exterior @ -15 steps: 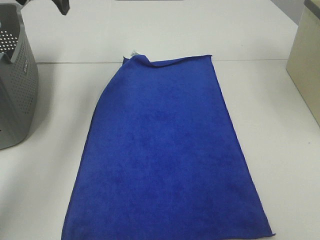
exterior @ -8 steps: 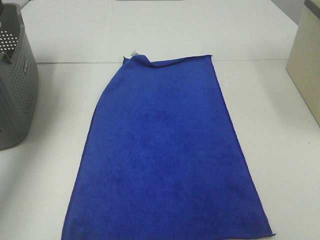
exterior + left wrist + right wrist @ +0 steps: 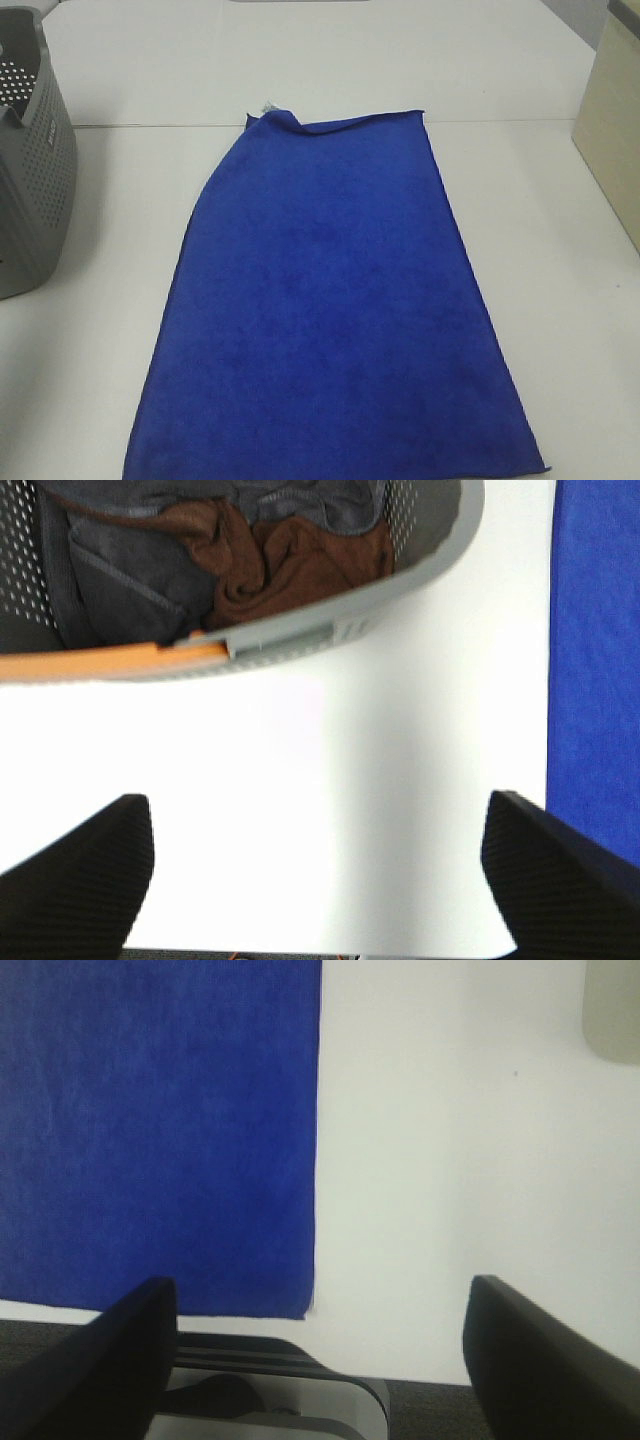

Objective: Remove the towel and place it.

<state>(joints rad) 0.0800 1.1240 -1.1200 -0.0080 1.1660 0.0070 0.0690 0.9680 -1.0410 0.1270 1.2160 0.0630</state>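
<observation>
The deep blue towel [image 3: 330,300] lies spread flat on the white table [image 3: 560,300], its far left corner slightly folded with a small pale tag [image 3: 268,104]. Neither gripper shows in the exterior high view. In the left wrist view my left gripper [image 3: 320,880] hovers open over bare table between the grey basket [image 3: 300,630] and the towel's edge [image 3: 595,660], with nothing between its fingers. My right gripper [image 3: 320,1360] is open too, above the table beside the towel's near right corner [image 3: 160,1130], holding nothing.
The perforated grey basket [image 3: 30,150] stands at the left edge and holds brown cloth [image 3: 290,560] and grey cloth [image 3: 120,570]. A beige box [image 3: 610,120] stands at the right edge. The table's front edge [image 3: 430,1385] runs under the right gripper.
A dark part of the left arm at the top left of the exterior view has moved out of sight. The towel has not moved.
</observation>
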